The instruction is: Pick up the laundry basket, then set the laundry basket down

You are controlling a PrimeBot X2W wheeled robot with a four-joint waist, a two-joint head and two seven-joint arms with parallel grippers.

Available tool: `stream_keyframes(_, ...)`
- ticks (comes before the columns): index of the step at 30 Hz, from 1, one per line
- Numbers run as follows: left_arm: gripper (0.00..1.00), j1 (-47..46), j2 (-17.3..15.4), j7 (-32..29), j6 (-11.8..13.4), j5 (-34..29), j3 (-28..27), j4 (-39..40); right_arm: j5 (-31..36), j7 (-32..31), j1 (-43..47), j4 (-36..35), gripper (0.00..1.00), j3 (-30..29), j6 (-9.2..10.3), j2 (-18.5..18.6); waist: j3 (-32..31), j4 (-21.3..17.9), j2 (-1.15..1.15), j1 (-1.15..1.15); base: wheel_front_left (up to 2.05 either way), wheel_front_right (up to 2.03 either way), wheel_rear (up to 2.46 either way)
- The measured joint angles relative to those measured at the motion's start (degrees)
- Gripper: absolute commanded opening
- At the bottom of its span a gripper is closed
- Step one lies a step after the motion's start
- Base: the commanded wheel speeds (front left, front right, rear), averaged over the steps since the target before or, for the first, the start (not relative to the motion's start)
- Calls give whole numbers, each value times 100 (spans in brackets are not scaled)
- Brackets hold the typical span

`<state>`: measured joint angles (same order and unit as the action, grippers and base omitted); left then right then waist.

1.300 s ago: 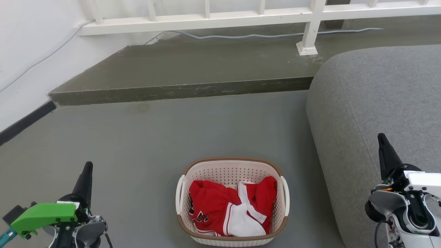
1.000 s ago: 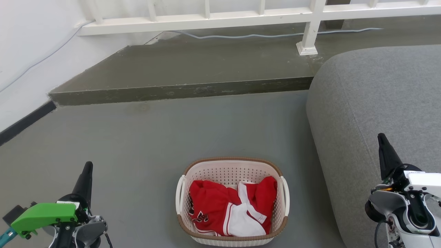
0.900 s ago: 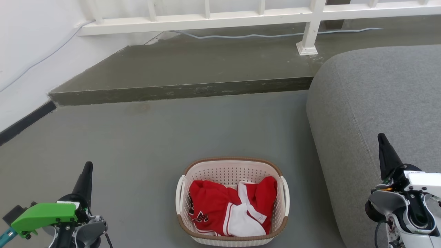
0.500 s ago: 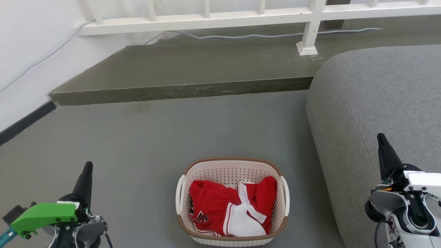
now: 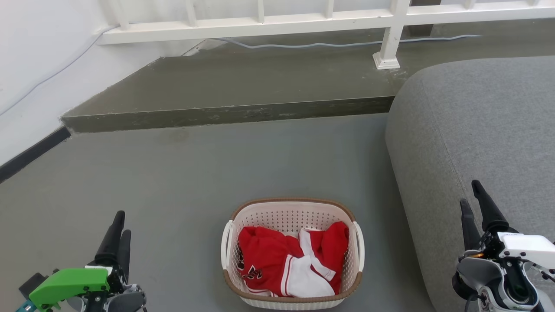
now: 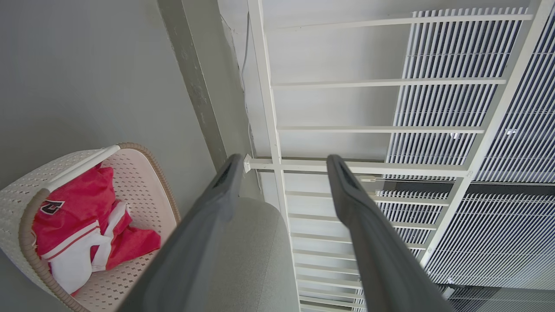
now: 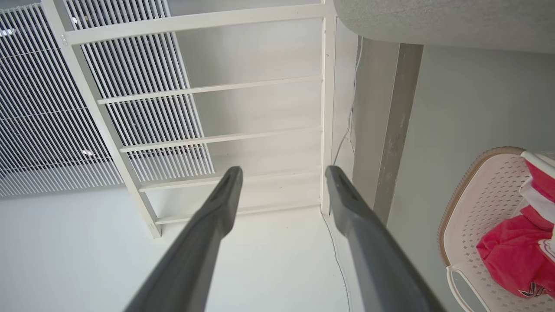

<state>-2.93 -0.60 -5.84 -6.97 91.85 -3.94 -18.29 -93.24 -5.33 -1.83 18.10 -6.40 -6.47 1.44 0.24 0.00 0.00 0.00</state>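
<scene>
Grey floor (image 5: 195, 173): laundry basket (image 5: 291, 216) unmoved, left hand (image 5: 122, 223) and right hand (image 5: 469, 193) lower.

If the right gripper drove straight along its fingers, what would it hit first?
The right gripper would probably meet the white railing, framed between its open jaws. The way there looks free, though depth is unclear.

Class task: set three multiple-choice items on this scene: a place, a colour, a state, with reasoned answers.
1. The cream-white perforated plastic laundry basket stands on: A grey sofa; B grey floor; C step.
2. The clothing inside is: A blue; B red and white; C green.
3. The left gripper and right gripper are: A open, empty; B shut on handles; C holding cloth.
Answers: B, floor surrounds its base; B, seen in head view; A, each shows a gap, nothing held.
</scene>
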Motion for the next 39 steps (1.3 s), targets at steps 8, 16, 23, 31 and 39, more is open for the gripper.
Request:
stream_keyframes(8, 100, -2, -4, 153, 0, -44, 100, 93, 187, 123, -1, -151, 100, 115, 0, 4, 15, 2, 0, 0, 0, 0, 0)
stream_keyframes(16, 100, -10, -29, 341, 0, -343, 258, 231, 439, 288, -4, -292, 100, 247, 0, 64, 26, 0, 0, 0, 0, 0, 0)
stream_keyframes(23, 100, -16, -76, 465, 0, -690, 438, 271, 784, 438, -5, -381, 100, 450, 0, 197, 38, -8, 0, 0, 0, 0, 0)
stream_keyframes(31, 100, -45, -260, 632, 0, -1360, 651, 276, 1429, 591, -16, -439, 100, 771, -1, 434, 61, -23, 0, 0, 0, 0, 0)
stream_keyframes(39, 100, -97, -343, 765, 0, -2229, 739, 376, 2176, 745, -48, -411, 100, 1042, -2, 613, 70, -46, 0, 0, 0, 0, 0)
